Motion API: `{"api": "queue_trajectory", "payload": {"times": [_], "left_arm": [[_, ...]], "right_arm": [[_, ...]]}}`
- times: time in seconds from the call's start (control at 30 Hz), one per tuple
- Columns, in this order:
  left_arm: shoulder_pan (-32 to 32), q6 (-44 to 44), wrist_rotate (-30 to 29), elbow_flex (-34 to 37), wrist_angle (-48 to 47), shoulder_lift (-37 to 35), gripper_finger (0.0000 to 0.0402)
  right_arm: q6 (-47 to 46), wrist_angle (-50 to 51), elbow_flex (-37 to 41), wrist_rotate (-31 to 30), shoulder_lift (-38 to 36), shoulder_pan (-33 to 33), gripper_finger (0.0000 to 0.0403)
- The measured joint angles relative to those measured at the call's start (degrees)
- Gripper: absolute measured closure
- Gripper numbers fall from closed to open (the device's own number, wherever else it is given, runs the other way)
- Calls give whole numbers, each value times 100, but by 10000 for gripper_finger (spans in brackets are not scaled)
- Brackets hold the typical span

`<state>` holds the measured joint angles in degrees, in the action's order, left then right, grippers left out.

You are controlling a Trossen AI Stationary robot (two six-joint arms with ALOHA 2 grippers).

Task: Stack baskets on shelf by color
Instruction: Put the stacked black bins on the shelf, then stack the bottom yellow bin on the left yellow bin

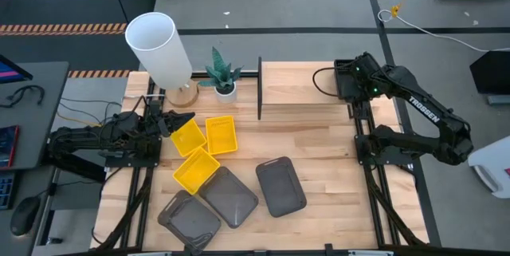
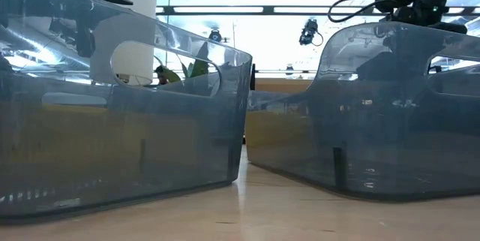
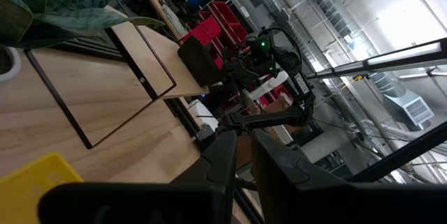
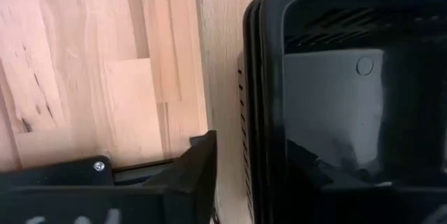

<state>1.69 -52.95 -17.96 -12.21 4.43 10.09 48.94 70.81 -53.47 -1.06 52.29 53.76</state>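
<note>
Three bright yellow baskets (image 1: 205, 148) lie beside three smooth grey baskets (image 1: 280, 186). The black baskets (image 4: 335, 98) show perforated mesh sides. The shelf (image 1: 307, 88) is pale wood framed in black; the cylinder (image 1: 158, 49) is white.

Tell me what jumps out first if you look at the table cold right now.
Three yellow baskets lie scattered mid-table near the left gripper, with three grey baskets along the front edge. A tall white cylinder stands at the back left beside a small plant. The right gripper hovers at the black baskets on the shelf.
</note>
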Motion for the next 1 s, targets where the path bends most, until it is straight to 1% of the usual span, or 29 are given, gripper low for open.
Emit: {"api": "queue_trajectory", "payload": {"times": [0.13,0.27,0.43,0.6,0.77,1.0], "left_arm": [[1,2,1,0,0,0,349],[2,0,0,0,0,0,349],[0,1,1,0,0,0,349],[0,0,2,0,0,0,349],[0,2,2,0,0,0,349],[0,2,0,2,0,0,349]], "right_arm": [[-322,62,-27,-69,-24,-64,242],[-568,39,-235,-119,-80,-87,222],[-638,61,-563,-110,-165,-87,208],[-1258,313,-1050,35,-172,-154,205],[-1619,318,-1519,417,-255,-498,205],[-2313,-264,-1663,370,-356,-1251,206]]}}
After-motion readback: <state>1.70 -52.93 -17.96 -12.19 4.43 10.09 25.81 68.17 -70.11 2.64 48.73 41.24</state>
